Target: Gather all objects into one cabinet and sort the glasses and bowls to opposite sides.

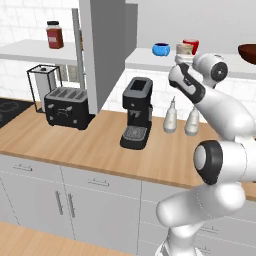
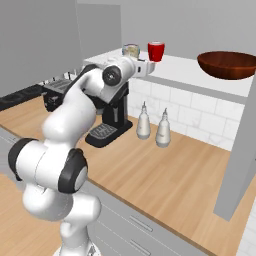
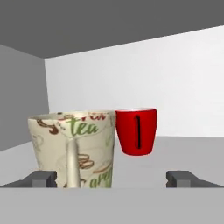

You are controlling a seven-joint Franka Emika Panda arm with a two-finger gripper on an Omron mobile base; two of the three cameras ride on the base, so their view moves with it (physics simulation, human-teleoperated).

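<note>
I am holding the gripper (image 3: 112,177) level at the cabinet (image 2: 200,75) floor, jaws standing wide apart and gripping nothing. The beige tea-printed cup (image 3: 73,148) is sitting just ahead of them, nearer the left fingertip (image 3: 43,178) than the middle of the gap, handle facing me. I am judging it light, rigid, glazed and breakable, best pinched across its lower wall. The red cup (image 3: 136,131) is standing to the right of the beige cup. The dark bowl (image 2: 227,65) is resting well off along the same floor.
</note>
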